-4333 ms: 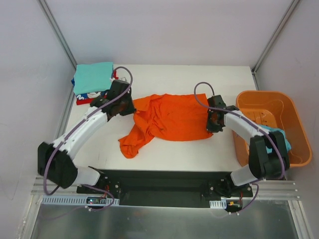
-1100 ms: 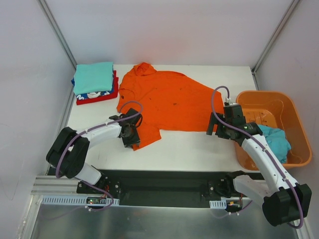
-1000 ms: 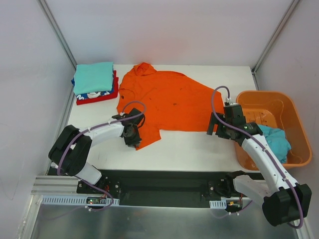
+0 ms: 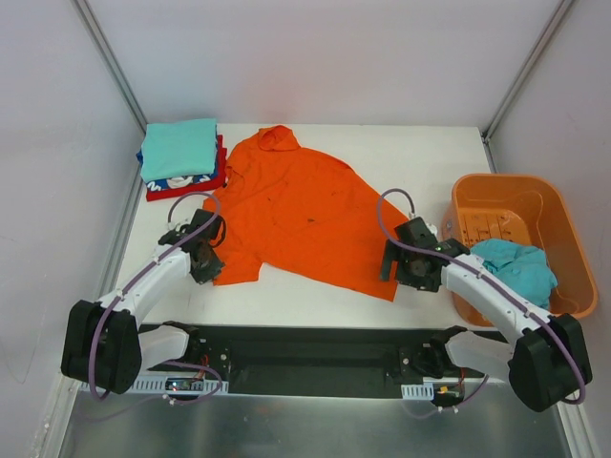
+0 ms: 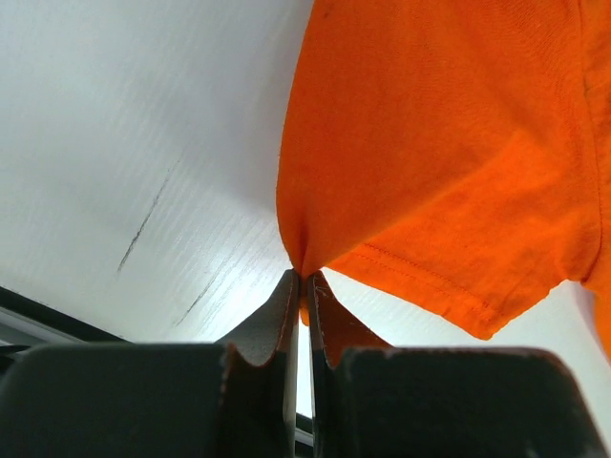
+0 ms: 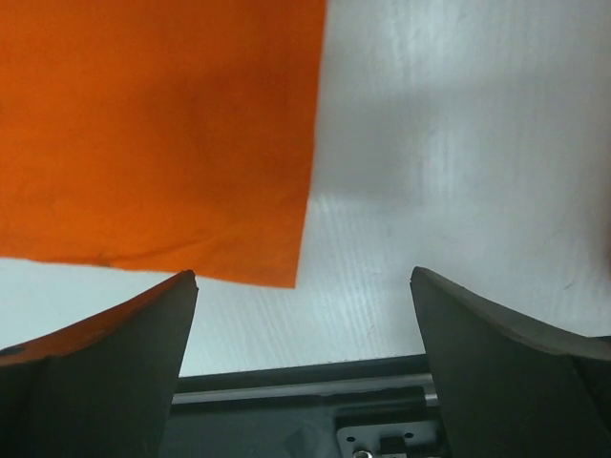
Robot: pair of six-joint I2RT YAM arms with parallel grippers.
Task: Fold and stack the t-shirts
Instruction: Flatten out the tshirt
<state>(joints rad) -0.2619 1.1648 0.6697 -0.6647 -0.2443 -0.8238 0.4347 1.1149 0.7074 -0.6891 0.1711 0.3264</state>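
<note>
the bright orange cloth t-shirt lies spread flat on the white table. the left gripper is pinched tight on its sleeve edge. the right gripper gapes wide and holds nothing, seemingly just above the shirt's near hem corner. the folded shirts sit stacked at far left.

The left tool pinches a fold of orange t-shirt above the white table.

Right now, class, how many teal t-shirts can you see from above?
2. One folded teal t-shirt tops the stack at the far-left corner; one crumpled teal t-shirt lies in the orange basket, right. Others may be hidden.
</note>
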